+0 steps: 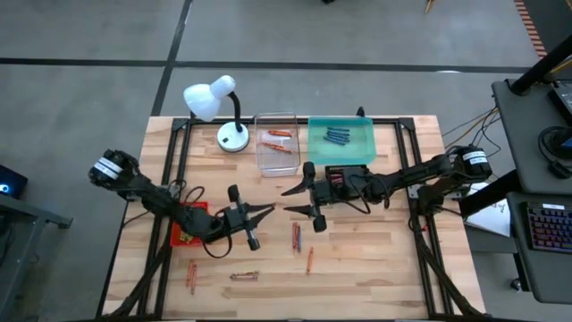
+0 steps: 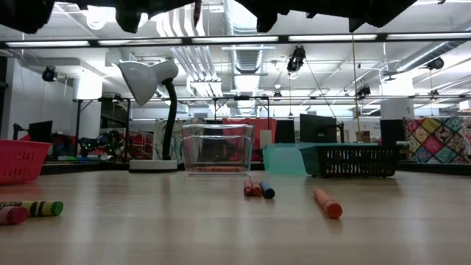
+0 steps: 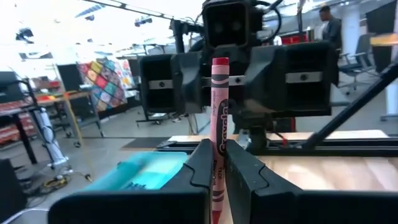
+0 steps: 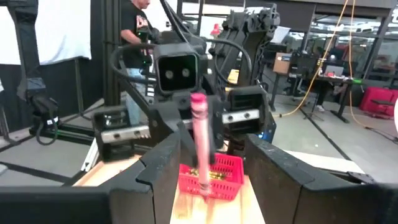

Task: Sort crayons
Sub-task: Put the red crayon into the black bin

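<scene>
**Open workshop behind a wooden table**

The plank table [image 1: 375, 277] stands on a grey concrete floor [image 1: 89, 54]. A white desk lamp [image 1: 214, 98] sits near its far edge. Long ceiling strip lights [image 2: 331, 37] glow overhead; a patchwork quilt [image 2: 434, 140] hangs right.

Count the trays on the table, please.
4: the red tray at the left, the clear tray and the teal tray at the far edge, the black tray next to it.
</scene>
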Controlling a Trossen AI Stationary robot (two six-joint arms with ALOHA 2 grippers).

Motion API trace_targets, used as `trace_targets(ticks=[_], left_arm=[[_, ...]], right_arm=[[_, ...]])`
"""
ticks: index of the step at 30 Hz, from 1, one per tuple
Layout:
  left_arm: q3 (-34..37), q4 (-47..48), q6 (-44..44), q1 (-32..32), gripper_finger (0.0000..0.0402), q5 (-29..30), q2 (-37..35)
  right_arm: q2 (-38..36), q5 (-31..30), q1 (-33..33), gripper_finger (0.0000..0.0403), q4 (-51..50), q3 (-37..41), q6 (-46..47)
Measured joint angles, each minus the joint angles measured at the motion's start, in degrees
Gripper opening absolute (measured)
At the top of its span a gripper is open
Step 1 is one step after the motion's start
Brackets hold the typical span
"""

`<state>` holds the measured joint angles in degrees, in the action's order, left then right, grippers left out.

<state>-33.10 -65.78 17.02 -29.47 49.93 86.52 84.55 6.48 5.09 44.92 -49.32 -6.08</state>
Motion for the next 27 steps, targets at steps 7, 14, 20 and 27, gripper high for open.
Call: trace_targets(ticks=[7, 14, 20, 27], left_arm=[[-1.2, -2.8, 0.4, 2.3, 0.0, -0.3, 2.8], [-5.9, -3.1, -0.2, 5.5, 0.0, -5.9, 7.1], [-6.5, -3.0, 0.1, 5.6, 0.0, -5.9, 7.7], [-6.5, -2.8, -2.0, 5.6, 0.0017, -5.9, 7.6]], right_arm=[[0.0, 0.1, 0.3, 0.0171, 1.0, 0.0, 0.0], [0.0, 0.0, 0.3, 0.0171, 0.9, 0.0, -0.5], [0.0, 0.0, 0.3, 0.016, 0.8, 0.0, -1.0], [0.0, -0.1, 0.3, 0.0051, 0.6, 0.0, -0.6]])
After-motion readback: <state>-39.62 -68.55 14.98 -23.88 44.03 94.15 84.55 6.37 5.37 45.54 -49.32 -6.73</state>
